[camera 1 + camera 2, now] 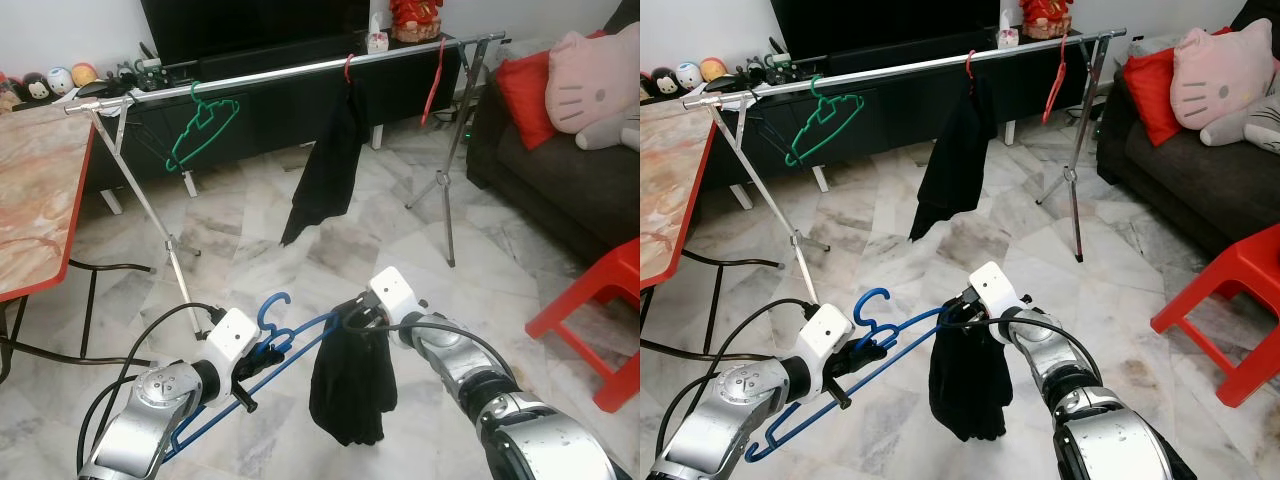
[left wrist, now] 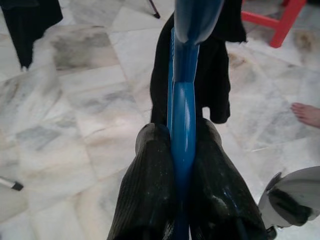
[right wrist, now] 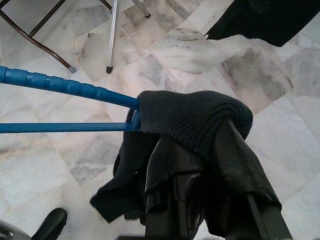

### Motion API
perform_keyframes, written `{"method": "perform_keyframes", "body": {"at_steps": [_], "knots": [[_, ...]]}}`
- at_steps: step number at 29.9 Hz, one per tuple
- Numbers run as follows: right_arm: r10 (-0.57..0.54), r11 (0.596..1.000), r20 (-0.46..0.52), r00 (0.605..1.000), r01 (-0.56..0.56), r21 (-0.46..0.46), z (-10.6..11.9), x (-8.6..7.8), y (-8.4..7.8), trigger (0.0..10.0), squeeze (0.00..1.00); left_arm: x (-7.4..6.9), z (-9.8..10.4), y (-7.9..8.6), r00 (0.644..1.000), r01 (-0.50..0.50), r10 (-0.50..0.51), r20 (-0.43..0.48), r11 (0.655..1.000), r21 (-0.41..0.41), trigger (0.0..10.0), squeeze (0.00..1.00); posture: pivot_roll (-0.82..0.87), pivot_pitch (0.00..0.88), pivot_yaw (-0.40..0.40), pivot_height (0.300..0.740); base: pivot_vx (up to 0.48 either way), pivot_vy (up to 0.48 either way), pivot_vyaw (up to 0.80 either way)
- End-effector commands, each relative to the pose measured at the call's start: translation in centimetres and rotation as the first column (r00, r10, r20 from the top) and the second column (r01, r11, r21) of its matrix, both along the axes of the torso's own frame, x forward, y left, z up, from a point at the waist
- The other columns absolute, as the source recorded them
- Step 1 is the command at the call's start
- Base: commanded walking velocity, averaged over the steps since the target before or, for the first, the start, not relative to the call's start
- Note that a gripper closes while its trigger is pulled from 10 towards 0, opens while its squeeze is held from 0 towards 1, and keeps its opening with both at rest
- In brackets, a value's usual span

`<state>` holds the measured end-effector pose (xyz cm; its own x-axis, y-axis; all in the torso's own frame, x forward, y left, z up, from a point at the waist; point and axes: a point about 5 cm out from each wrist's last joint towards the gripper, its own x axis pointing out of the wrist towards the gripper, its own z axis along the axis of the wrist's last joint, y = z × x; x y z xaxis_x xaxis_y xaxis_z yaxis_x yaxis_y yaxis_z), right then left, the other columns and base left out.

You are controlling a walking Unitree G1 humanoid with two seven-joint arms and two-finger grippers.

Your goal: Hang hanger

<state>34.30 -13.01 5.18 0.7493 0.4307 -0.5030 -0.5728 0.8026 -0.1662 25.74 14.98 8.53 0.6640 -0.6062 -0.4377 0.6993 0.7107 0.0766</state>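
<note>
My left gripper (image 1: 262, 355) is shut on a blue hanger (image 1: 300, 338) just below its hook; in the left wrist view the two fingers (image 2: 150, 190) clamp the blue hanger (image 2: 184, 100). A black garment (image 1: 350, 390) hangs from the hanger's right end, low over the floor. My right gripper (image 1: 350, 318) is shut on that garment at the hanger's tip, and the black garment (image 3: 190, 115) is pinched at the tips of its fingers, which show plainly. Farther ahead the rack rail (image 1: 280, 75) stands across the room.
On the rail hang a green hanger (image 1: 200, 125), a black garment on a red hanger (image 1: 325, 165) and a bare red hanger (image 1: 435, 80). A red-edged table (image 1: 40, 200) stands left, a red stool (image 1: 600, 300) and sofa right. A person's bare foot (image 2: 306, 114) is nearby.
</note>
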Motion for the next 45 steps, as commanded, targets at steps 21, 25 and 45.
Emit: {"method": "perform_keyframes", "body": {"at_steps": [21,25,45], "knots": [[0.194,0.979,-0.014,0.981,-0.194,-0.055,2.4,1.1,0.1,10.0,0.00,-1.6,1.0,-1.2,0.983,0.155,-0.167,-0.072,0.976,-0.152,10.0,0.00,-0.10,0.000,0.037,0.740,0.000,0.000,0.00],[0.196,0.977,-0.018,0.981,-0.196,-0.085,2.4,1.1,-0.2,10.0,0.00,-1.9,0.9,-1.1,0.978,0.173,-0.186,-0.090,0.975,-0.140,10.0,0.00,-0.10,0.000,0.037,0.740,0.000,0.000,0.00],[0.207,0.970,-0.048,0.977,-0.211,-0.121,2.0,0.9,-0.4,10.0,0.00,0.5,0.6,0.3,0.999,-0.020,0.019,0.045,1.000,0.016,10.0,0.00,-0.11,0.000,0.036,0.740,0.000,0.000,0.00]]}}
